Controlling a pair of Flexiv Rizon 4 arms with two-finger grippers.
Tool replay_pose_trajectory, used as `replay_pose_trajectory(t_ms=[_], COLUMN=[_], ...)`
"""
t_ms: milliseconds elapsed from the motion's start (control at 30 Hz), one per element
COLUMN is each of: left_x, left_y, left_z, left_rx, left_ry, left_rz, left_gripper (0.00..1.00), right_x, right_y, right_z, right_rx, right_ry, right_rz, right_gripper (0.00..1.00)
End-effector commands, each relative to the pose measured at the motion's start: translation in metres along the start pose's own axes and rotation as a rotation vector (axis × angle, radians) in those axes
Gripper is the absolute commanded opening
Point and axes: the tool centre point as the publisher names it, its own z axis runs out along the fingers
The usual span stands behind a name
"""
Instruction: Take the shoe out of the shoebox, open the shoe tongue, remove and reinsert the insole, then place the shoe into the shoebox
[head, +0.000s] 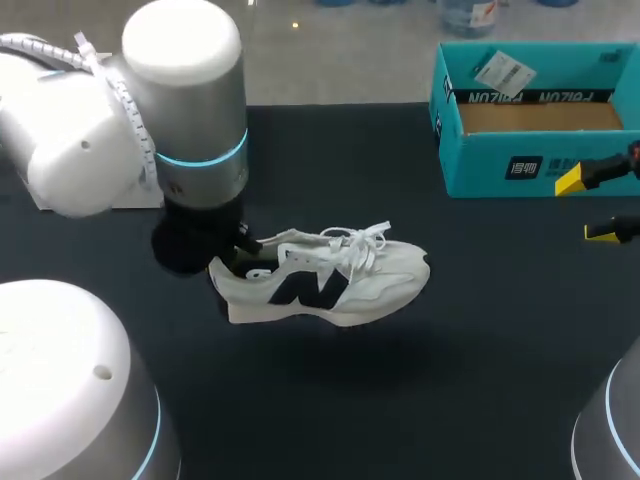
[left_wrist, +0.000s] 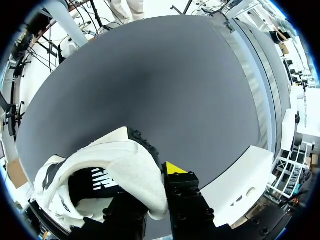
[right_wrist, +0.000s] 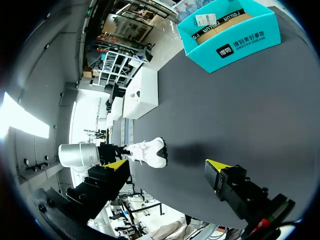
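White shoe (head: 330, 275) hangs well above the dark surface (head: 400, 400), heel clamped in the down-pointing left gripper (left_wrist: 150, 192); right gripper (head: 588, 206) hovers open beside the shoebox (head: 530, 165).

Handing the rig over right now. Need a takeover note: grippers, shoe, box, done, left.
Left gripper: shut on the shoe at its heel, holding it, it seems, well above the table.
Right gripper: open, empty, in front of the shoebox.
Shoebox: open, nothing visible inside, at the table's far right.
Done: shoe is out of the box.
Left: cannot tell whether the tongue and insole steps are done; the shoe is not yet back in the box.
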Motion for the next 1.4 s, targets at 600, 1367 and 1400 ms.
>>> replay_pose_trajectory(t_ms=[600,1367,1400], left_x=[-0.016,-0.011,-0.010], left_y=[0.029,0.018,0.018], left_z=[0.098,0.085,0.078], left_rx=[0.004,0.020,0.014], left_ry=[0.032,-0.085,-0.104], left_rz=[0.089,0.039,0.022], left_gripper=[0.00,1.00,1.00], right_x=[0.000,0.000,0.000], right_y=[0.000,0.000,0.000], right_z=[0.001,0.001,0.001], right_rx=[0.001,0.001,0.001], right_ry=[-0.002,-0.002,-0.002], right_rz=[0.001,0.001,0.001], right_gripper=[1.00,1.00,1.00])
